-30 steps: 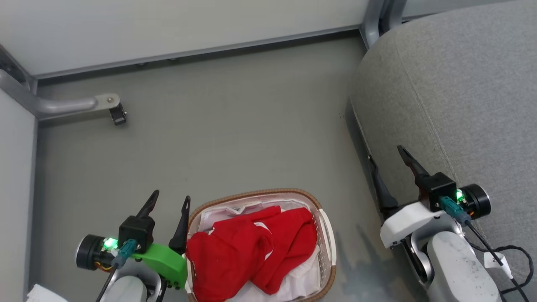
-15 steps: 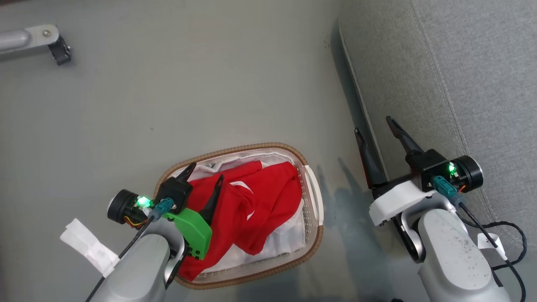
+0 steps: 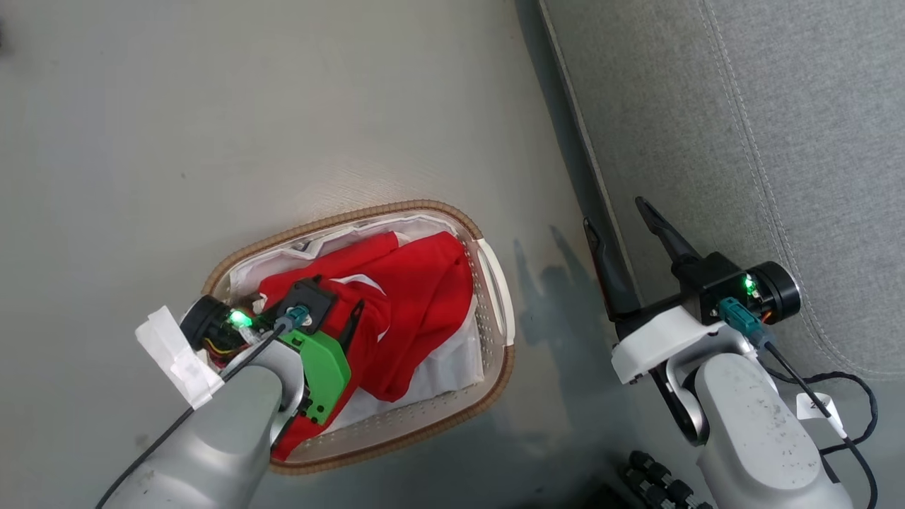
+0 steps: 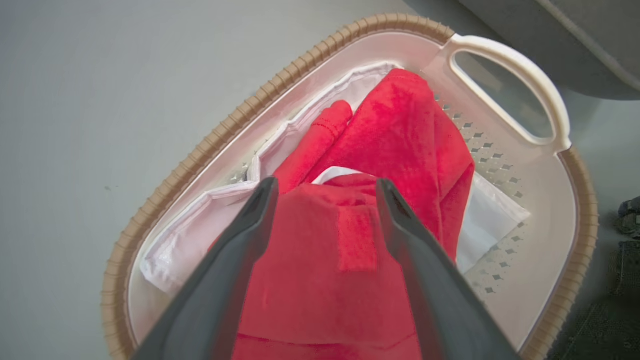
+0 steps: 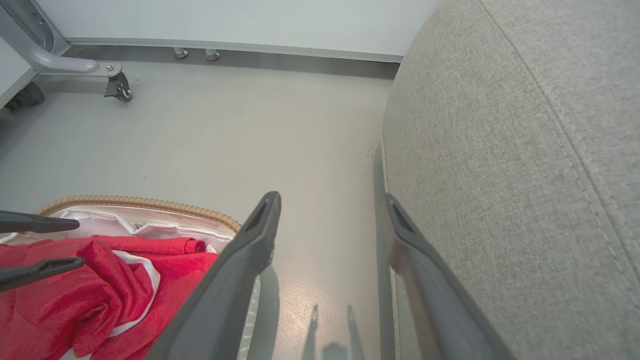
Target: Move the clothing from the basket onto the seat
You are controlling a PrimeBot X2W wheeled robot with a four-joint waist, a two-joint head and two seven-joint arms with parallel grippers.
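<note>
The basket (image 3: 353,212) stands on the grey floor with the red clothing (image 3: 417,297) heaped in it over a white liner (image 4: 200,220). My left gripper (image 3: 338,293) is down over the basket's left half, open. In the left wrist view its fingers (image 4: 326,185) straddle a hump of the red clothing (image 4: 400,130), and the jaws are not closed on it. My right gripper (image 3: 615,214) hangs open and empty at the front edge of the grey seat (image 3: 742,127). The right wrist view shows the right gripper (image 5: 332,200) between the seat (image 5: 500,150) and the basket (image 5: 150,202).
A metal leg with a castor (image 5: 117,87) and a wall's baseboard (image 5: 225,47) lie beyond the basket. A black cable (image 3: 848,382) hangs off my right arm against the seat. Bare floor (image 3: 551,297) separates basket and seat.
The head camera has tilted down, shifting the whole picture. My left gripper went from beside the basket's left rim to over the red clothing and lower into it, still open. The right gripper stays by the seat.
</note>
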